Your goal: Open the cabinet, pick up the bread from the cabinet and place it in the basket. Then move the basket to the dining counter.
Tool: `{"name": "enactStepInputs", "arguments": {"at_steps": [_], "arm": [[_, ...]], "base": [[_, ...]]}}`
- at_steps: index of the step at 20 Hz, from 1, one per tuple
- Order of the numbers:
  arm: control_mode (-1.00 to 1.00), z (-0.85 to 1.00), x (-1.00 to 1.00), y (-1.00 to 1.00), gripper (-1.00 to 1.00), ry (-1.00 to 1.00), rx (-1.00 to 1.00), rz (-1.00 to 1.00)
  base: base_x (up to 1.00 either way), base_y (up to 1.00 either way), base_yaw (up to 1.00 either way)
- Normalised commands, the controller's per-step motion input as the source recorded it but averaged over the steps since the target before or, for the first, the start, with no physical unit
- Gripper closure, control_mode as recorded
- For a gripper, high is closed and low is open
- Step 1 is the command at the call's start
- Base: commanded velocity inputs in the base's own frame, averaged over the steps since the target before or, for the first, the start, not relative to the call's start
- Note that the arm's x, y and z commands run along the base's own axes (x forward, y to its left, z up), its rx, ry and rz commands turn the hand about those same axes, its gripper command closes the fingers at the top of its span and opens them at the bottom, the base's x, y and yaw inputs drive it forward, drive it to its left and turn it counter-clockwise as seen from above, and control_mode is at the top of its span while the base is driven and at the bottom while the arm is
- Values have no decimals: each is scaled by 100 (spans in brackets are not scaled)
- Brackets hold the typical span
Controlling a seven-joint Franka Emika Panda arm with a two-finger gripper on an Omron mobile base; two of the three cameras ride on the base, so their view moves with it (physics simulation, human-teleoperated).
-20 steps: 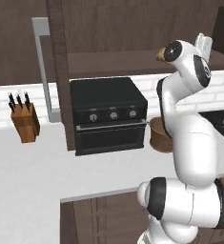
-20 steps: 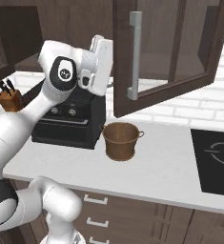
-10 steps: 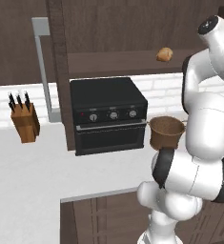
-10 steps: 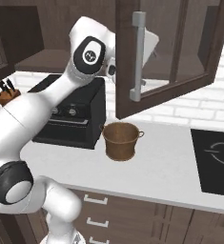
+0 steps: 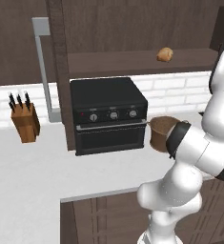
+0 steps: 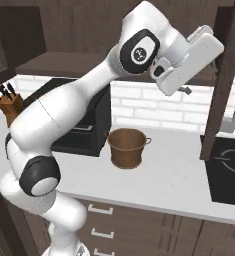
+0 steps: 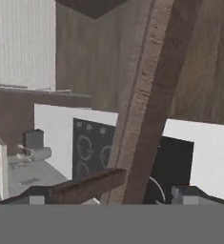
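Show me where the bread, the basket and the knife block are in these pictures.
bread (image 5: pixel 164 54), left base view, middle of the loaf on the cabinet shelf.
basket (image 6: pixel 127 146), right base view, front of its woven wall.
knife block (image 5: pixel 26 125), left base view, front face of the wooden block.

Both base views look forward and down over the worktop (image 5: pixel 32 171) from behind the arm, one from its left, one from its right; they share the oven (image 5: pixel 107 114), the basket (image 6: pixel 127 146) and the knife block (image 5: pixel 24 121). The hand view faces a cabinet door edge (image 7: pixel 147 105) close up, with a hob (image 7: pixel 92 150) beyond.
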Motion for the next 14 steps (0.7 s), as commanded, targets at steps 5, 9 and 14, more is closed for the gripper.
{"name": "enactStepInputs", "arguments": {"at_steps": [5,9,14], "arm": [[-100,-28,0,-15,-100,-39,13,-6],[-100,-28,0,100,-100,-53,0,0],[-100,-15,-5,100,-100,-38,0,6]], "base": [[0,0,0],[0,0,0],[0,0,0]]}}
